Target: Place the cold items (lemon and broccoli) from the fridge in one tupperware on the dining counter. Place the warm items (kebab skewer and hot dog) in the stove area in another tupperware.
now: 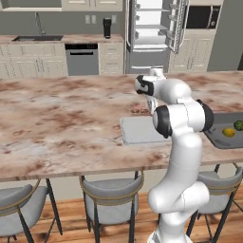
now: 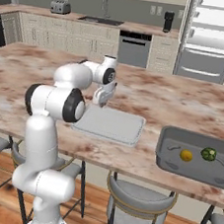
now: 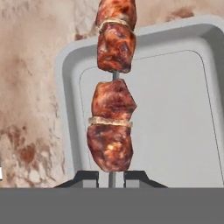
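My gripper (image 3: 113,179) is shut on the stick of the kebab skewer (image 3: 113,100), whose brown meat chunks hang over the far left part of the light grey tupperware tray (image 3: 175,109). From the base, the gripper (image 2: 105,95) points down at the far edge of this tray (image 2: 110,124) on the dining counter (image 2: 175,102). To the right, the dark grey tupperware (image 2: 170,141) holds the lemon (image 2: 186,155) and the broccoli (image 2: 208,153). In the left base view the lemon (image 1: 229,132) and broccoli (image 1: 239,125) lie at the right edge. The hot dog is out of view.
The fridge (image 1: 154,28) stands open behind the counter, white shelves showing. Grey-seated stools (image 1: 111,197) line the counter's near side. A sink, a dishwasher (image 2: 134,48) and a toaster sit along the back wall.
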